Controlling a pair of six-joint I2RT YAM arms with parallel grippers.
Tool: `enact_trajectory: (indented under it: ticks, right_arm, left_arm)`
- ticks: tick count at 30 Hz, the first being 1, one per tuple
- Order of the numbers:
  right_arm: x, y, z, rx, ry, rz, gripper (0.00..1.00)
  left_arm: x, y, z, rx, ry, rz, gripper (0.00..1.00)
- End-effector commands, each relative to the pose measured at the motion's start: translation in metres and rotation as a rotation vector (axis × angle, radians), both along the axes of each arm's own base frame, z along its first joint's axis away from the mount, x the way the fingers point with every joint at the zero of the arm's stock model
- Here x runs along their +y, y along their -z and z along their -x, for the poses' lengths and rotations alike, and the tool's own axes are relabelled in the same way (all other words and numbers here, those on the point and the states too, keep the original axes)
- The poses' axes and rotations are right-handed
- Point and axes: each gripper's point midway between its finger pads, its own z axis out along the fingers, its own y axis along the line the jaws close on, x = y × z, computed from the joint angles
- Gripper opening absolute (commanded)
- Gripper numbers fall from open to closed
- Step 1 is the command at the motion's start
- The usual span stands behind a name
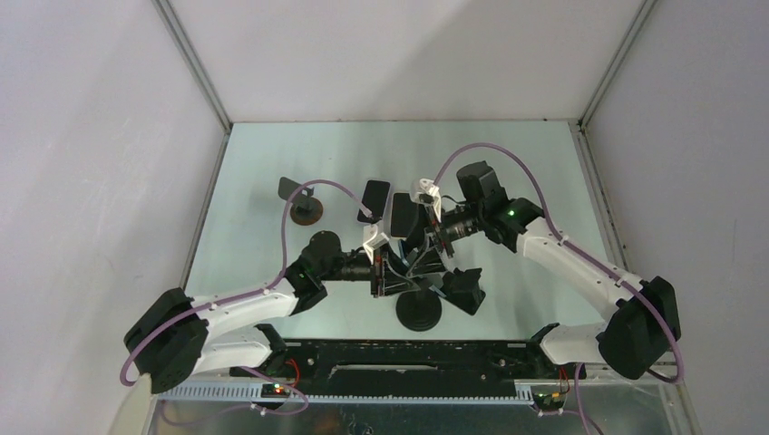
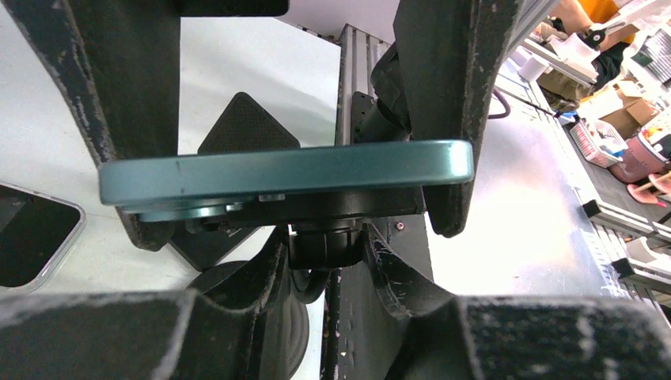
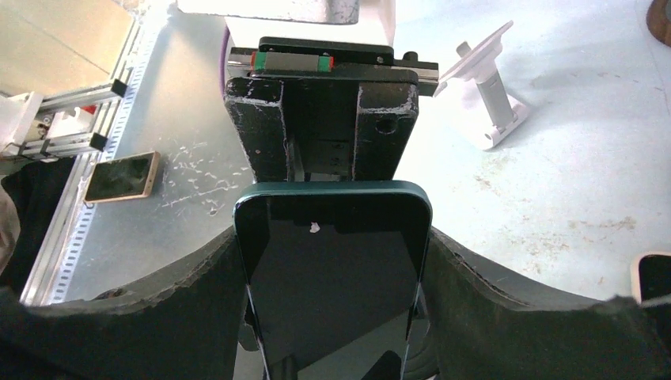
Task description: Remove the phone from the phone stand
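Currently, the teal phone (image 3: 332, 269) is seen seated against the mount of the phone stand (image 2: 316, 245), above the table (image 3: 554, 182) centre. Its side edges are pinched by the right hand (image 3: 334, 241); the stand's neck just under the phone is clamped by the left hand (image 2: 324, 269).

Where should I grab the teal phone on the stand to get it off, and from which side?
Grip the teal phone by its two long side edges, upper half, coming from the screen side, where the right pincer straddles it. Those edges are straight and parallel, and the phone stand attaches behind the back, so the front approach likely stays clear.
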Motion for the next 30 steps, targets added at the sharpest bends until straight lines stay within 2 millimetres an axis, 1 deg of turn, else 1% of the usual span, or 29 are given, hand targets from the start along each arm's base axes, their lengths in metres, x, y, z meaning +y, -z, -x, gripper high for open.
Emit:
enact_trajectory:
  ticks: [1,5,8,12,14,19,21,25,30]
  right_arm:
    - [-0.034,0.075,-0.103,-0.327,0.263,0.254,0.00]
    - [-0.032,0.069,-0.073,-0.287,0.147,0.222,0.00]
    - [-0.026,0.061,-0.054,-0.253,0.086,0.200,0.00]
    - [-0.024,0.049,-0.033,-0.225,0.037,0.164,0.00]
    - [-0.026,0.043,-0.029,-0.220,0.037,0.152,0.00]
    - [-0.030,0.019,-0.023,-0.216,0.030,0.068,0.00]
    - [-0.031,0.013,-0.020,-0.216,0.018,0.045,0.00]
    - [-0.033,0.008,-0.009,-0.180,-0.020,0.015,0.00]
    - [-0.033,0.010,-0.002,-0.142,-0.043,0.013,0.00]
  left_arm:
    - [0.003,-0.071,0.079,-0.246,0.385,0.240,0.00]
    - [0.004,-0.069,0.081,-0.247,0.395,0.238,0.00]
    - [0.004,-0.067,0.081,-0.243,0.401,0.234,0.00]
    - [0.003,-0.066,0.081,-0.244,0.407,0.233,0.00]
    - [0.002,-0.064,0.079,-0.250,0.405,0.225,0.00]
    - [0.002,-0.061,0.078,-0.252,0.405,0.213,0.00]
    - [0.002,-0.061,0.078,-0.256,0.406,0.209,0.00]
    - [0.003,-0.056,0.078,-0.258,0.411,0.188,0.00]
    - [0.003,-0.054,0.078,-0.271,0.418,0.174,0.00]
